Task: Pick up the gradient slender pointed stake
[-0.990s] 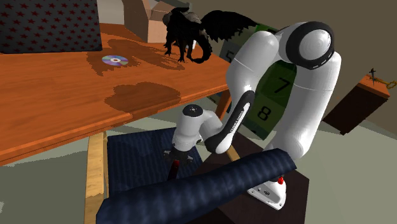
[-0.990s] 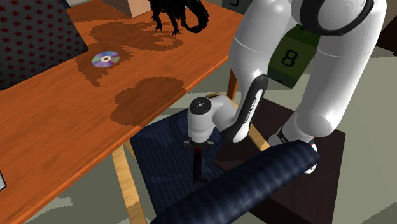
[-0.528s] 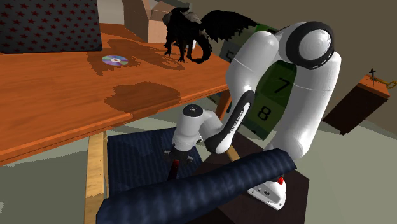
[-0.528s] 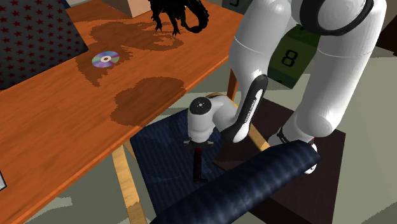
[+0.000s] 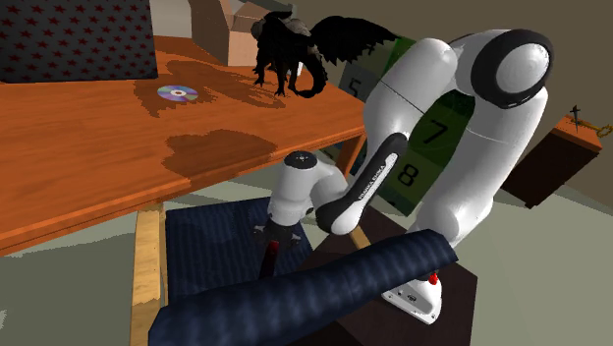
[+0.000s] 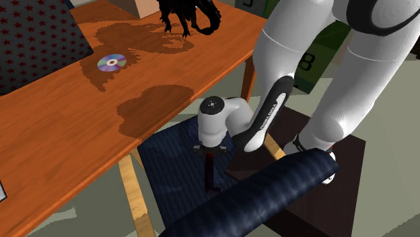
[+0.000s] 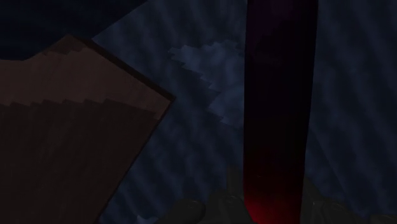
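Table (image 5: 88, 147) of orange wood carries a black dragon (image 5: 295, 49). A dark blue roll (image 5: 324, 285) hides the tip of the red-to-black stake (image 5: 265, 261), which the gripper (image 5: 271, 239) clasps upright over a blue cushion (image 5: 206, 246). The arm (image 5: 462, 147) has swung rightward in the shoulder view since half a second ago.

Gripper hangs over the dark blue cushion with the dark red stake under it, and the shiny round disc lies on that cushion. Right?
No: the shiny round disc lies on the orange wooden table, not the dark blue cushion; the shoulder view shows it. The rest holds.
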`<state>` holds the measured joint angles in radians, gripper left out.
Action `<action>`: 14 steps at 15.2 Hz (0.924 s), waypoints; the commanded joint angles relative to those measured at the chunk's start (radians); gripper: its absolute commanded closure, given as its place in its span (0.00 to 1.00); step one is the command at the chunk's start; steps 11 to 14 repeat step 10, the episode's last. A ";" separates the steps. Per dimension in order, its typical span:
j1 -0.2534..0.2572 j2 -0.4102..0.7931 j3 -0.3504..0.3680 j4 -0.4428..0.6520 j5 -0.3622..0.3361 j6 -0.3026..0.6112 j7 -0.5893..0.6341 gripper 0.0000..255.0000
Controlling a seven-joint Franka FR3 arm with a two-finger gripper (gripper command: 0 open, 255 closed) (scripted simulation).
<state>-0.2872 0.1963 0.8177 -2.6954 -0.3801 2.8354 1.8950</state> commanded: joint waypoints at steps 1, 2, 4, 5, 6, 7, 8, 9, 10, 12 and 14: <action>-0.059 -0.040 0.079 -0.008 0.095 -0.021 -0.067 1.00; -0.089 -0.064 0.121 -0.012 0.150 -0.032 -0.107 1.00; -0.146 -0.119 0.205 -0.018 0.279 -0.057 -0.198 1.00; -0.167 -0.151 0.242 -0.019 0.354 -0.072 -0.251 1.00; -0.179 -0.186 0.269 -0.019 0.431 -0.089 -0.306 1.00; -0.180 -0.221 0.285 -0.018 0.507 -0.108 -0.360 1.00; -0.167 -0.255 0.284 -0.016 0.572 -0.130 -0.406 1.00; -0.152 -0.258 0.270 -0.015 0.578 -0.133 -0.410 1.00; -0.148 -0.258 0.266 -0.015 0.576 -0.133 -0.409 1.00; -0.148 -0.258 0.266 -0.015 0.576 -0.133 -0.409 1.00; -0.148 -0.258 0.266 -0.015 0.576 -0.133 -0.409 1.00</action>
